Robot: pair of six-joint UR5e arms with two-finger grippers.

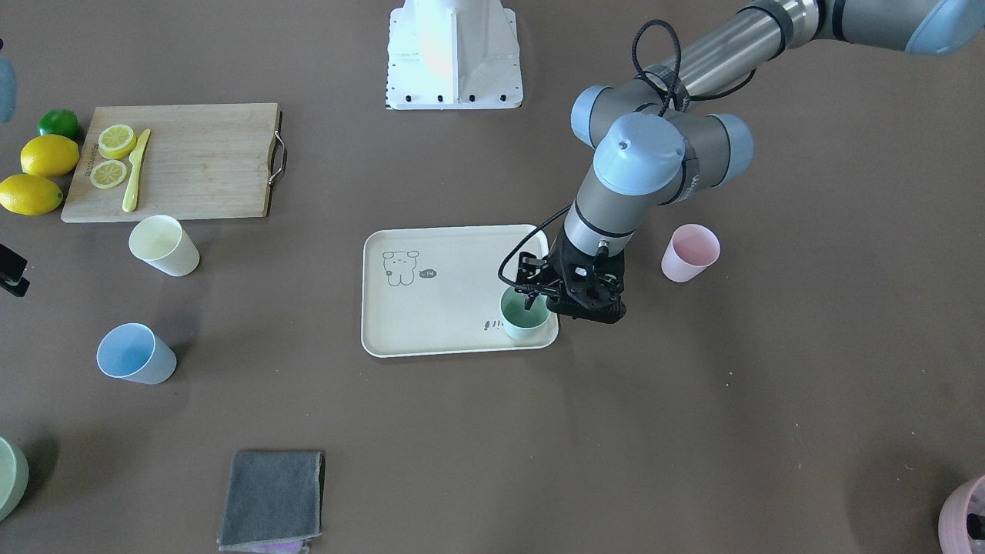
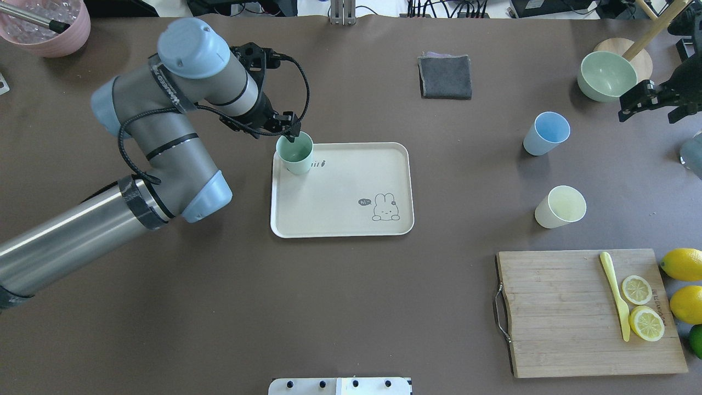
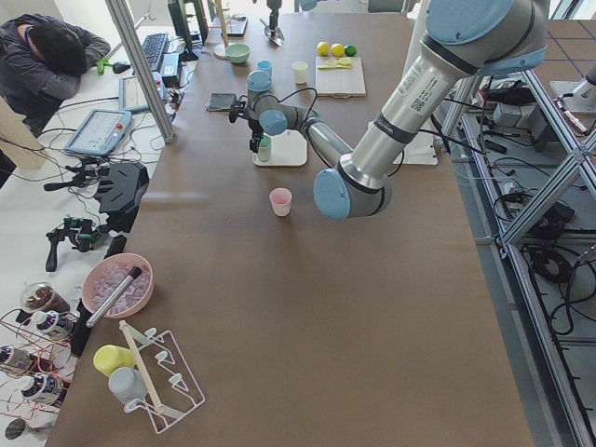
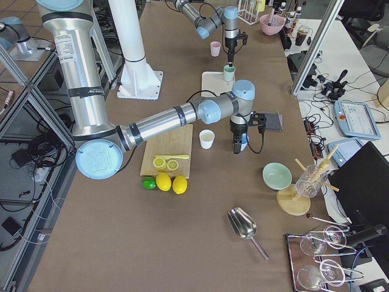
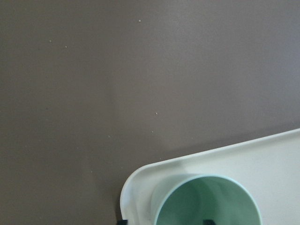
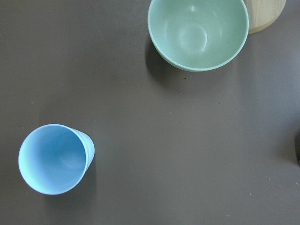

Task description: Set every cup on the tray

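Note:
The cream tray [image 2: 340, 186] lies mid-table. The mint green cup [image 2: 294, 153] stands upright in its corner, also in the left wrist view [image 5: 206, 201]. My left gripper [image 2: 292, 136] hangs over the cup's rim, open, with one finger inside the cup and one outside. The pink cup [image 1: 690, 252] stands on the table beside the tray. The blue cup [image 2: 546, 133] and the yellow cup [image 2: 560, 206] stand on the table to the right. My right gripper [image 2: 625, 107] hovers near the blue cup [image 6: 55, 158]; it looks open and empty.
A pale green bowl [image 2: 606, 75] sits beyond the blue cup. A wooden cutting board [image 2: 570, 312] carries lemon slices and a knife, with lemons [image 2: 683, 263] beside it. A grey cloth [image 2: 445, 77] lies behind the tray. A dusty pink pot [image 2: 49, 27] stands far left.

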